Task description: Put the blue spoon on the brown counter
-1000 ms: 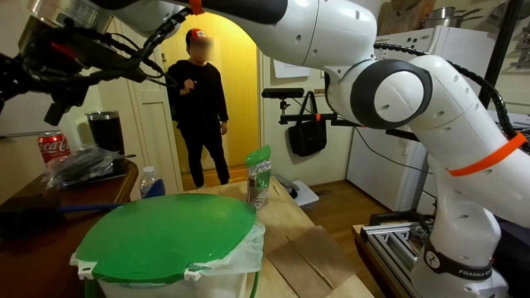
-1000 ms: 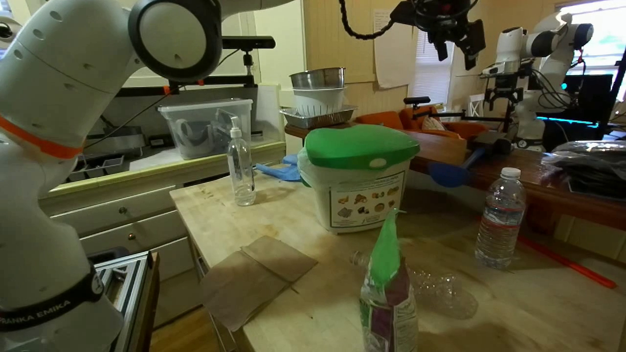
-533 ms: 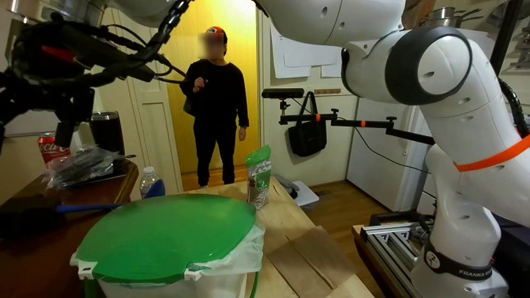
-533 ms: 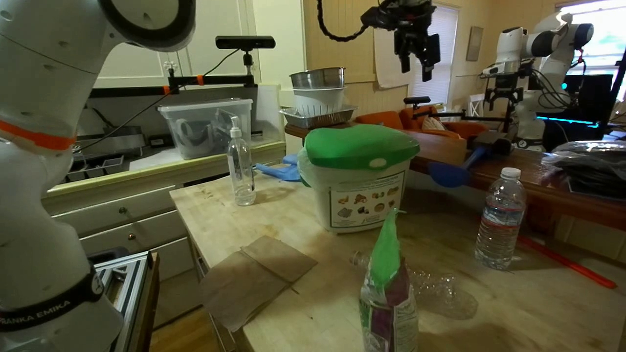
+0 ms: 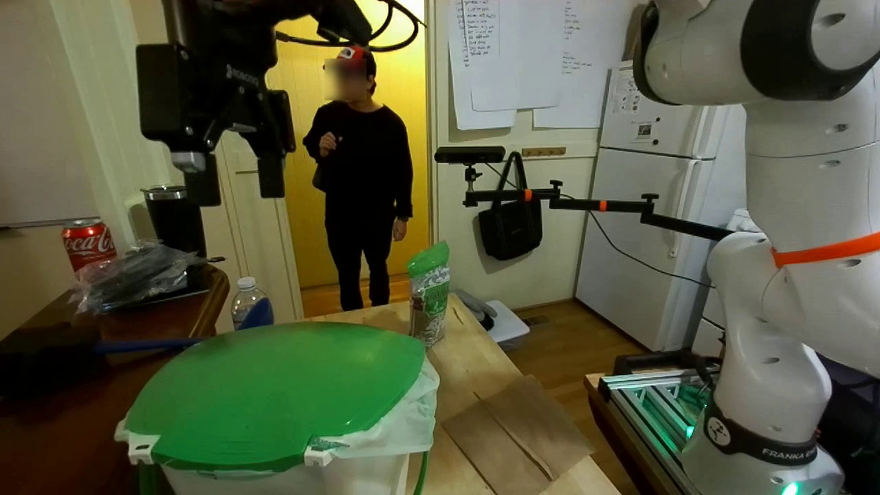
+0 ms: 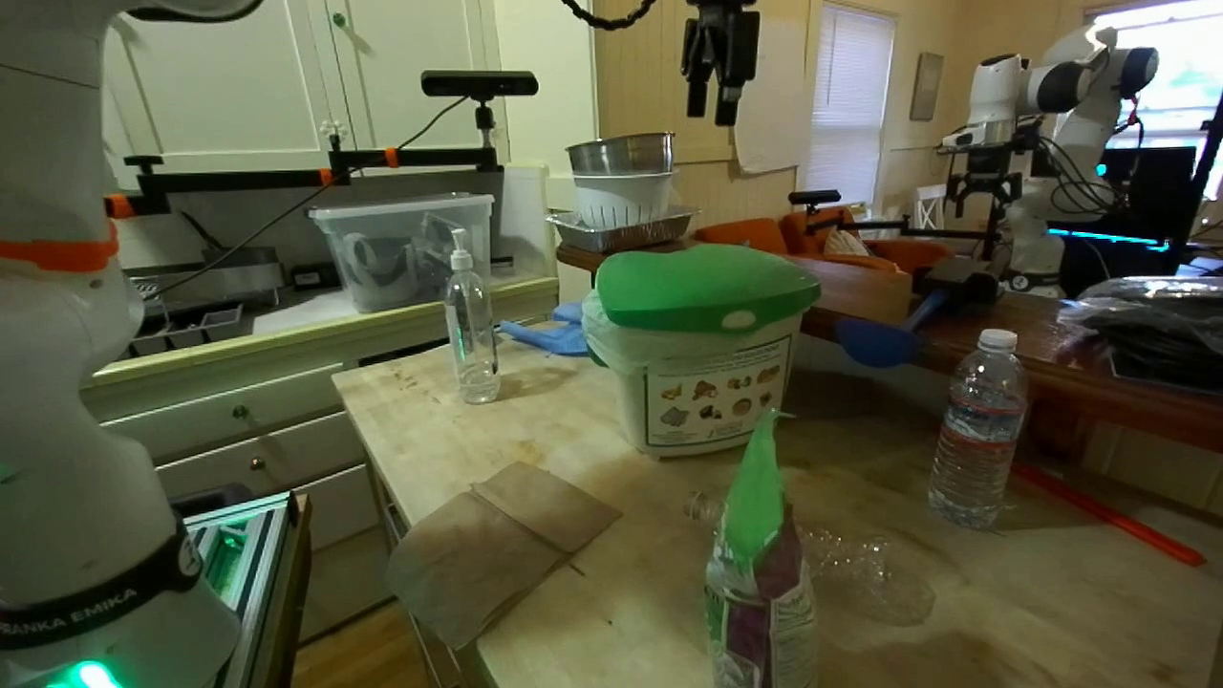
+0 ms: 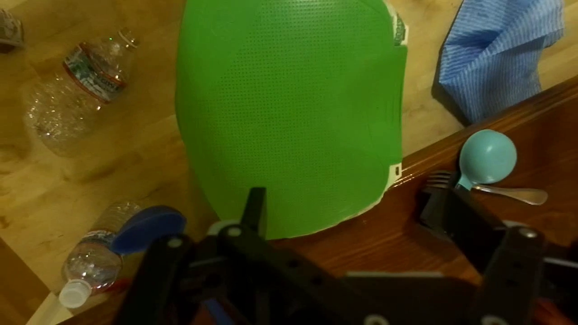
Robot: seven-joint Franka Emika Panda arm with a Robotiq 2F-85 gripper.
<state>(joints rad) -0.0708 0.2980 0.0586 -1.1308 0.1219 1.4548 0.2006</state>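
Gripper [image 5: 237,189] hangs at upper left in an exterior view, pointing down, its 2 fingers [image 5: 271,175] standing wide apart. Well below it stretch the brown counter [image 5: 82,440] and a green lid [image 5: 275,392]. A dark blue spoon [image 5: 257,315] lies with its handle along the counter, lower than the gripper and well apart from it; its bowl shows beyond the green lid, next to a water bottle [image 5: 245,294].

In an exterior view the gripper is at the very top, high above the green lid. Off to the right and well below it, the dark blue spoon's bowl juts past the counter's edge.

In the wrist view, the green lid and some of the counter show in the broad gap between the fingertips. A pale blue spoon [image 7: 487,155] lies on the brown counter below the gripper, its bowl to the right of both fingertips, crossing a fork [image 7: 519,194]; most of its handle seems hidden behind 1 finger. To the left of them is the dark blue spoon's bowl.
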